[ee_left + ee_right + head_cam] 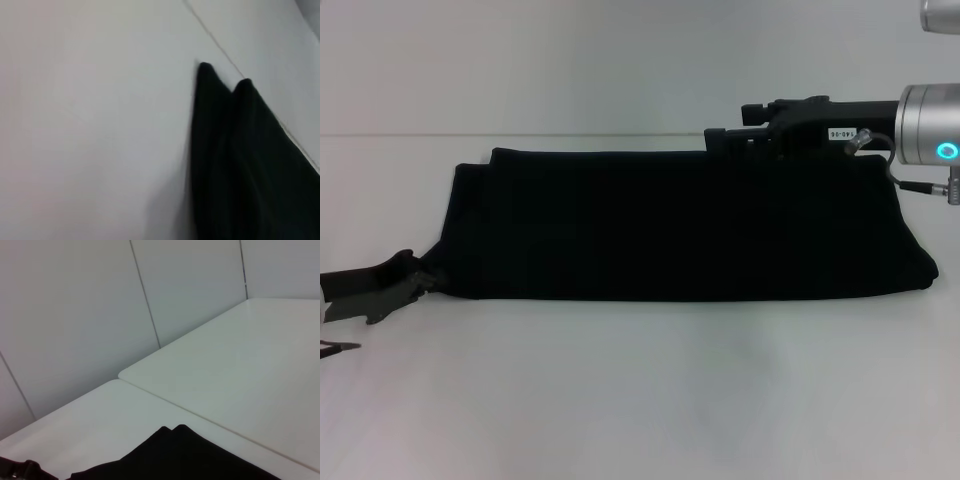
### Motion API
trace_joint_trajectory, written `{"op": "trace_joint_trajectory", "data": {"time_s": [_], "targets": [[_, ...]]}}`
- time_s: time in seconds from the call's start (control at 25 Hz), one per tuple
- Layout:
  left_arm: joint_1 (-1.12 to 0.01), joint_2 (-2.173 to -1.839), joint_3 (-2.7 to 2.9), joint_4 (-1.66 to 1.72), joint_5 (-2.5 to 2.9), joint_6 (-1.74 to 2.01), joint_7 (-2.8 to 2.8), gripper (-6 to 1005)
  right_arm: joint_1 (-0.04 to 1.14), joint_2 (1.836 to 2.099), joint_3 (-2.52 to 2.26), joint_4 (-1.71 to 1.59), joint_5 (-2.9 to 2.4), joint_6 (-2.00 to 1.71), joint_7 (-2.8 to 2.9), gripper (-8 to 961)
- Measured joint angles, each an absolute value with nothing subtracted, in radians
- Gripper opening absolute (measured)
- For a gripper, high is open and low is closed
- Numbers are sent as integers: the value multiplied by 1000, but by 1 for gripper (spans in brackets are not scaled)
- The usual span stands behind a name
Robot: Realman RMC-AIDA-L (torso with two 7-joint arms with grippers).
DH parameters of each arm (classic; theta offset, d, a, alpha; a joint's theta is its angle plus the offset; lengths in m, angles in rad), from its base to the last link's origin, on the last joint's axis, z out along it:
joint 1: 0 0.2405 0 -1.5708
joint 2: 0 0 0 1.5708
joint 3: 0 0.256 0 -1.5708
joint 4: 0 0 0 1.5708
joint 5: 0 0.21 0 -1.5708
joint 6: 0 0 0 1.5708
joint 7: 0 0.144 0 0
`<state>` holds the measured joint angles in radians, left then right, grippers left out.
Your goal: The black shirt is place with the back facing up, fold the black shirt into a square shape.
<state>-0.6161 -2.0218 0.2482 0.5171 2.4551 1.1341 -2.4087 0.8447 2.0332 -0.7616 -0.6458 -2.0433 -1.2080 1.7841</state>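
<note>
Plain black fabric shirt [680,225] lies as a long folded band across the white table [640,400]. Left gripper [382,292] at its near-left corner, right gripper [760,125] at the far edge — left finger state cannot be told, right open. Risk: uneven lift — layers slip, band skews.

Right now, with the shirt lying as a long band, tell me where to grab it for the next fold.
Grip the black shirt at the two corners of one short end, coming in from that side. It lies as a long flat band across the table, so carrying one end over the other would square it. The left tool already sits at the near left corner; the right tool is at the far edge.
</note>
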Motion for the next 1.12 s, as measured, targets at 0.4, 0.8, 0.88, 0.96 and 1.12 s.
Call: {"op": "trace_joint_trajectory", "data": {"time_s": [0.4,0.8,0.88,0.96,1.12], "targets": [[-569,-2020,225,584,2454,1170,-2139,21,841,2053,-748,-640,-2041,-1171,1783,868],[-452,-2005,223,804,2459,1282,-2082,22,841,2080,-753,-636,-1980,-1105,1783,869],[-423,-1999,222,848,2461,1300,-2083,23,841,2083,-750,-636,-1977,-1098,1783,869],[-408,-1994,217,875,2462,1310,-2086,23,839,2084,-749,-635,-1977,-1090,1782,869],[-411,-1981,211,894,2463,1367,-2088,22,826,2086,-749,-634,-1976,-1079,1782,868]]}}
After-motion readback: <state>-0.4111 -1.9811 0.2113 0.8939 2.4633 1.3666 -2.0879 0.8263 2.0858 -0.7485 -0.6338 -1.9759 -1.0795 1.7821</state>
